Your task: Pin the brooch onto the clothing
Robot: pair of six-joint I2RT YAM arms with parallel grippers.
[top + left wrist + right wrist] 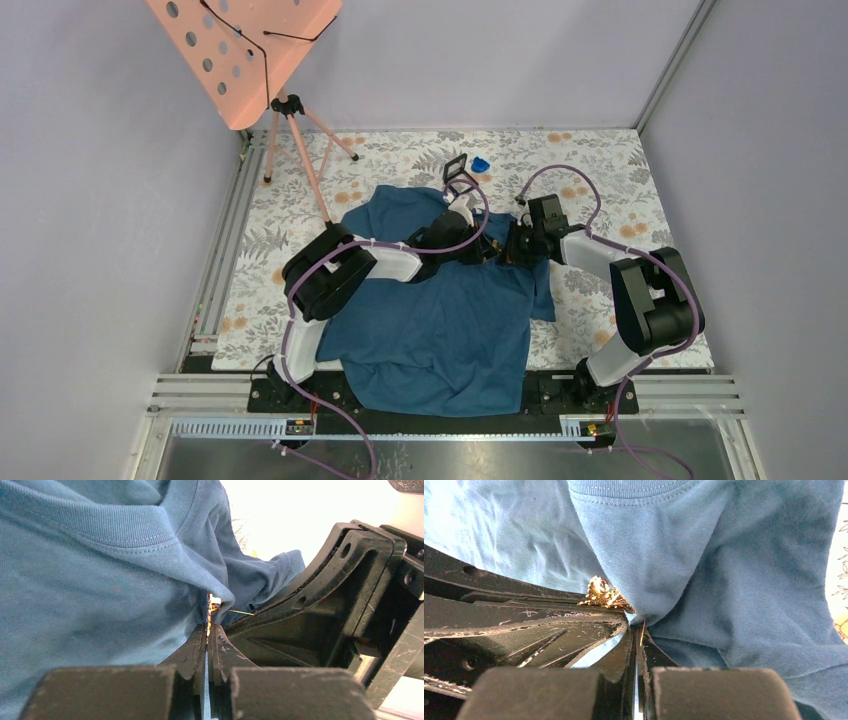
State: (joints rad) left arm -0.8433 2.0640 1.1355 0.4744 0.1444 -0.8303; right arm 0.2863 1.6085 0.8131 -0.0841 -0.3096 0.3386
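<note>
The teal-blue T-shirt (440, 330) lies spread on the table. Both grippers meet over its upper chest, just below the neck. My left gripper (485, 248) (207, 627) is shut on the brooch (209, 611), which shows edge-on as a glittery strip at its tips. In the right wrist view the brooch (601, 594) is a sparkly sprig resting against the left fingers (524, 625), next to a raised fold of the shirt (724, 580). My right gripper (510, 247) (638, 630) is shut on the brooch's thin gold pin (642, 629), which runs along the fold.
A black square case (455, 168) and a small blue object (480, 164) lie beyond the shirt's neck. An orange music stand (245, 50) on a tripod (300, 150) stands at the back left. The floral table cover (620, 180) surrounds the shirt.
</note>
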